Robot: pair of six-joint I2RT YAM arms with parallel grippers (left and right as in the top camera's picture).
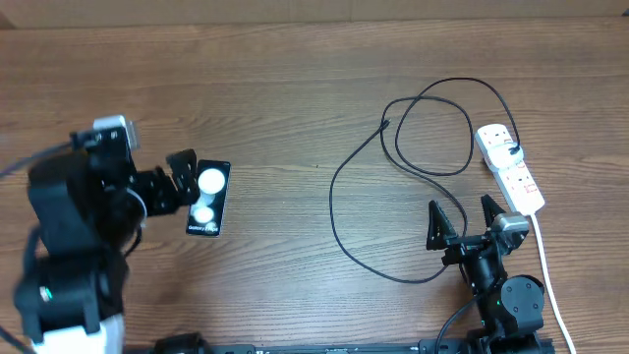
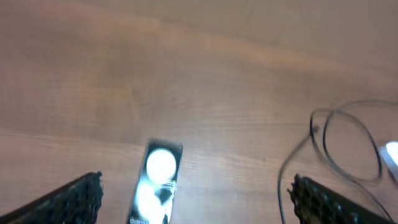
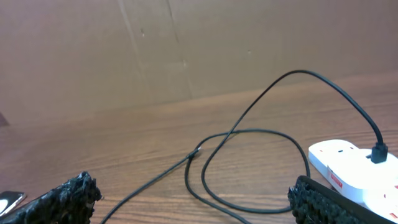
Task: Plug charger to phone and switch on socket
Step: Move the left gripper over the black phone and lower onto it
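The phone is a black glossy slab with two white reflections, lying at the left of the table; it also shows in the left wrist view. My left gripper is open, just left of the phone and touching nothing; in its wrist view the phone lies between its fingers. The charger cable loops across the middle, its connector tip free and its plug in the socket. My right gripper is open and empty, near the socket and the cable.
The socket's thick white cord runs down the right side to the front edge. A brown cardboard wall stands behind the table. The right arm's base sits at the front right.
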